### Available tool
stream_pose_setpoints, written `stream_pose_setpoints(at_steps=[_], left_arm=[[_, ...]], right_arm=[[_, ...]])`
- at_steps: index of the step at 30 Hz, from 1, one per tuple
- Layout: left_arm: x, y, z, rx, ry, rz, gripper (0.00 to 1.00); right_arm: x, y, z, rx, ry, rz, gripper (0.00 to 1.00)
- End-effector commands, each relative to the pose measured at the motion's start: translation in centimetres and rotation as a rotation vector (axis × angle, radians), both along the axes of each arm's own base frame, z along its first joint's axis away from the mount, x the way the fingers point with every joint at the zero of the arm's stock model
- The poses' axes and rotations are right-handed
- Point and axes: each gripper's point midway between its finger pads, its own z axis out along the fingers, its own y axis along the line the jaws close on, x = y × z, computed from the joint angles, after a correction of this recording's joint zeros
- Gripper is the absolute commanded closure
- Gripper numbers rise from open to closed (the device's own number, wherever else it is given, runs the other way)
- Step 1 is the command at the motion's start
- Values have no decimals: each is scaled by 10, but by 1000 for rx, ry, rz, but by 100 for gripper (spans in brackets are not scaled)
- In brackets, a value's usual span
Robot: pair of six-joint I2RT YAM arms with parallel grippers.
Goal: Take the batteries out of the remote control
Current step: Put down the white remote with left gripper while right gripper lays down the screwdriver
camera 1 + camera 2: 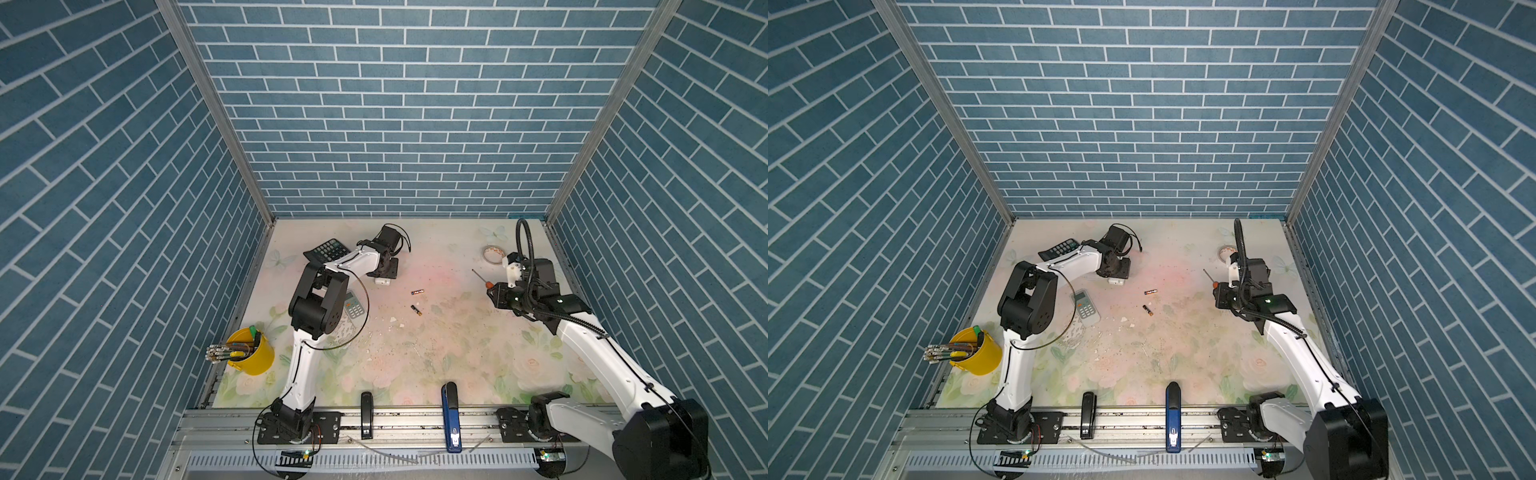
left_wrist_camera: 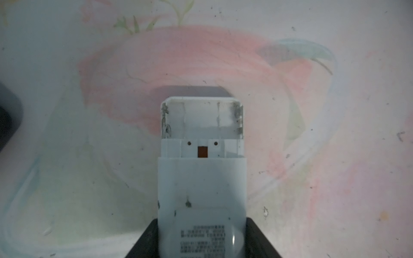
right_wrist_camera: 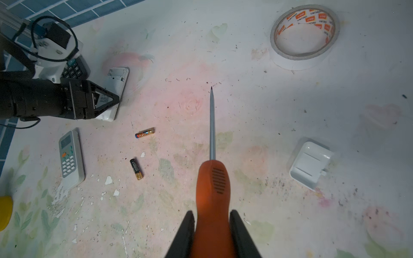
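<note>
Left gripper (image 2: 202, 243) is clamped on the white remote (image 2: 202, 178), battery bay uncovered (metal contacts showing). Right gripper (image 3: 212, 234) is clamped on the screwdriver (image 3: 212, 185) handle. A gold battery (image 3: 145, 133) and a black battery (image 3: 136, 169) lie on the table (image 3: 268, 111) between the arms, near each other, not touching.

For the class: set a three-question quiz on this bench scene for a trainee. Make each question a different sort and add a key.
1. True or false: the open battery bay of the white remote in the left gripper is empty.
2. How many batteries lie loose on the table? A one, B two, C four.
3. Fill in: the right gripper is shut on the orange-handled ____.
Key: 1 true; 2 B; 3 screwdriver.
</note>
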Motion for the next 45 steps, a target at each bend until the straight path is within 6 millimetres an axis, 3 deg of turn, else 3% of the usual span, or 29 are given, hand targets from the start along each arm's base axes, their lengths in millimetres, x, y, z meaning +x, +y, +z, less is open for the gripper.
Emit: stream_pose_setpoints(at_steps=[1, 9, 16, 21, 29, 39, 45], left_arm=[[-2, 4, -1, -28, 13, 29, 46], [-10, 1, -3, -74, 36, 43, 39], [-16, -6, 5, -129, 43, 43, 37], [-23, -6, 14, -160, 39, 49, 35], [-33, -3, 12, -167, 60, 59, 33], [-45, 0, 26, -208, 36, 86, 33], [-53, 3, 33, -230, 21, 96, 33]], right_arm=[[21, 15, 1, 65, -77, 12, 100], [38, 25, -25, 63, -80, 25, 100], [42, 24, -60, 16, -30, 19, 100], [42, 24, -80, -5, -11, 16, 100], [35, 27, -96, -11, 21, 34, 100], [13, 28, -117, -37, 116, 52, 64], [3, 24, -127, -61, 153, 49, 58]])
